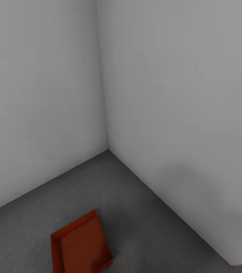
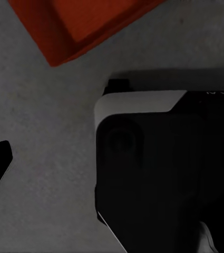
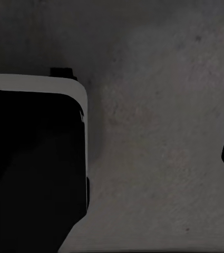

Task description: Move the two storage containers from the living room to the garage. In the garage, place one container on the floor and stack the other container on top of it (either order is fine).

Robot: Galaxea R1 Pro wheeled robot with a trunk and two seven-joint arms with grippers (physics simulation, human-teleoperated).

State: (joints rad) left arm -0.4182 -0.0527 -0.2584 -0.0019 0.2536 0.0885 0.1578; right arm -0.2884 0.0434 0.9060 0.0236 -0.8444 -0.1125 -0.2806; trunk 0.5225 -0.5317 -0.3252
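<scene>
Two plain white-grey walls [image 1: 41,94] meet in a corner just left of the middle of the head view, one running off to the left and the other to the right. In front of them lies the dark grey, rough concrete floor [image 1: 143,223]. An orange-red rectangular open-top storage container [image 1: 81,244] sits on that floor, near the viewer and left of centre, well apart from both walls and turned at an angle to them. In the left wrist view, a corner of the container [image 2: 75,26] lies on the floor beside the robot's black and white body [image 2: 154,168].
</scene>
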